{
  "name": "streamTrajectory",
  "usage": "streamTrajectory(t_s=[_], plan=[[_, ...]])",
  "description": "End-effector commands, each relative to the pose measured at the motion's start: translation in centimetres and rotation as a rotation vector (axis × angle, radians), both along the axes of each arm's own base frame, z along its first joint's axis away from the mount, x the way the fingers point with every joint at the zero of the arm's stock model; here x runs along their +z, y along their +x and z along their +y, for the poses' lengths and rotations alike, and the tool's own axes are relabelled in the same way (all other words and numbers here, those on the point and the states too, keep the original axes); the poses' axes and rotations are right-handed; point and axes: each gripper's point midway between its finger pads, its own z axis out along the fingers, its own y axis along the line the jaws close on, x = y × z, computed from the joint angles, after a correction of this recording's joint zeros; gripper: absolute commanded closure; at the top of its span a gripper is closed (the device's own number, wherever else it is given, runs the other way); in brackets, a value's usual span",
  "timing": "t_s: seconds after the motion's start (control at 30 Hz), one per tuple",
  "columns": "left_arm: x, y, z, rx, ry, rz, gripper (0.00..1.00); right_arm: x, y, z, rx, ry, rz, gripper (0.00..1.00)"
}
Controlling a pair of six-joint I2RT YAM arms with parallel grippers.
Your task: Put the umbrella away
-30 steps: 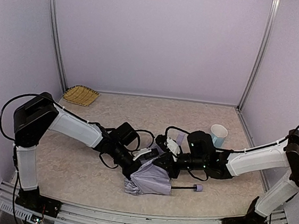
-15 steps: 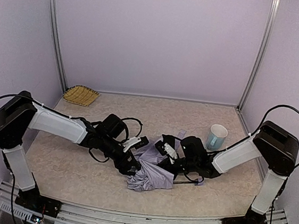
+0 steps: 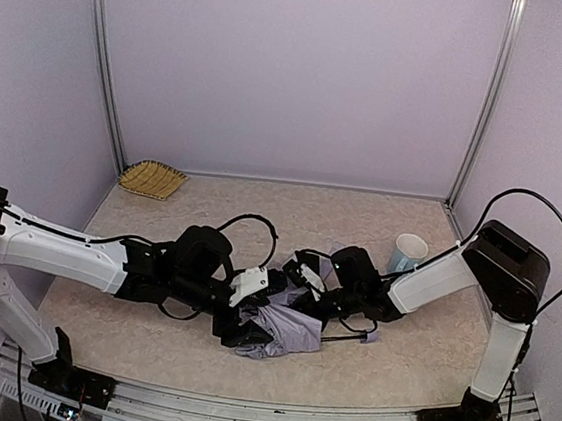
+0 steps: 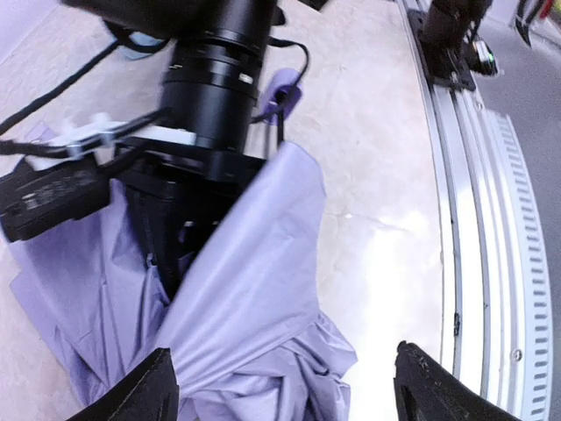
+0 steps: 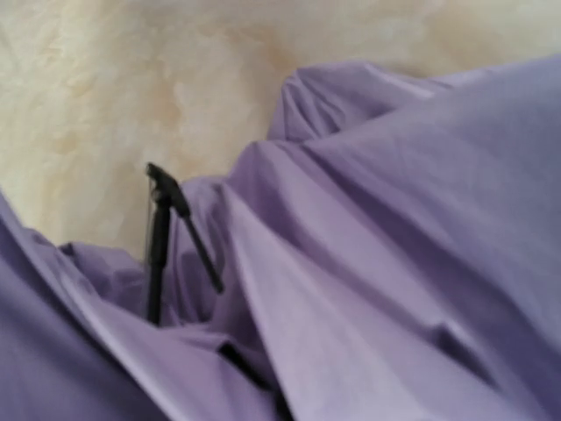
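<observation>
Umbrella lies crumpled front-centre on the table, hemmed in from both sides. Blue cup sits just behind the right arm, wicker tray far off back-left. Left gripper is spread wide over the fabric, holding nothing. Right gripper is closed, buried in folds; can't tell if it pinches anything.
</observation>
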Motion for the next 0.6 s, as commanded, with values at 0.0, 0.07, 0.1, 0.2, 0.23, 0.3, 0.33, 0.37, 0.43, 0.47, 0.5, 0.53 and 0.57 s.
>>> streamTrajectory(t_s=[0.0, 0.07, 0.1, 0.2, 0.23, 0.3, 0.33, 0.37, 0.43, 0.47, 0.5, 0.53, 0.57], plan=[[-2.7, 1.2, -0.1, 0.003, 0.106, -0.207, 0.17, -4.6, -2.8, -1.7, 0.059, -0.123, 0.186, 1.00], [-4.1, 1.9, -0.1, 0.017, 0.145, -0.219, 0.17, -4.7, -3.4, -1.3, 0.093, -0.110, 0.226, 1.00], [-5.1, 2.1, 0.0, 0.020, 0.173, -0.220, 0.17, -4.6, -3.6, -1.1, 0.108, -0.099, 0.240, 1.00], [-8.0, 2.6, 0.4, 0.040, 0.261, -0.202, 0.17, -3.8, -4.4, -0.6, 0.153, -0.057, 0.270, 1.00], [-9.2, 2.6, 0.6, 0.038, 0.292, -0.190, 0.17, -3.5, -4.6, -0.5, 0.166, -0.046, 0.276, 1.00], [-10.9, 2.4, 1.1, 0.037, 0.332, -0.170, 0.18, -3.1, -4.8, -0.5, 0.180, -0.033, 0.283, 1.00], [-11.6, 2.3, 1.2, 0.036, 0.348, -0.155, 0.18, -2.8, -4.8, -0.4, 0.187, -0.026, 0.283, 1.00], [-12.2, 2.1, 1.3, 0.032, 0.362, -0.132, 0.19, -2.5, -4.7, -0.3, 0.191, -0.020, 0.285, 1.00], [-13.2, 1.6, 1.4, 0.019, 0.386, -0.076, 0.22, -1.4, -4.2, -0.3, 0.189, -0.001, 0.282, 0.95], [-13.8, 1.2, 1.5, 0.014, 0.400, -0.044, 0.23, -0.7, -3.8, -0.5, 0.177, 0.011, 0.276, 0.91], [-14.2, 1.0, 1.8, 0.013, 0.414, -0.013, 0.24, 0.3, -3.2, -0.6, 0.162, 0.028, 0.265, 0.87], [-14.7, 0.8, 2.1, 0.013, 0.427, 0.023, 0.26, 1.4, -2.3, -1.0, 0.136, 0.044, 0.249, 0.81], [-15.1, 0.6, 2.4, 0.018, 0.442, 0.066, 0.28, 2.4, -1.7, -1.3, 0.113, 0.055, 0.232, 0.74]])
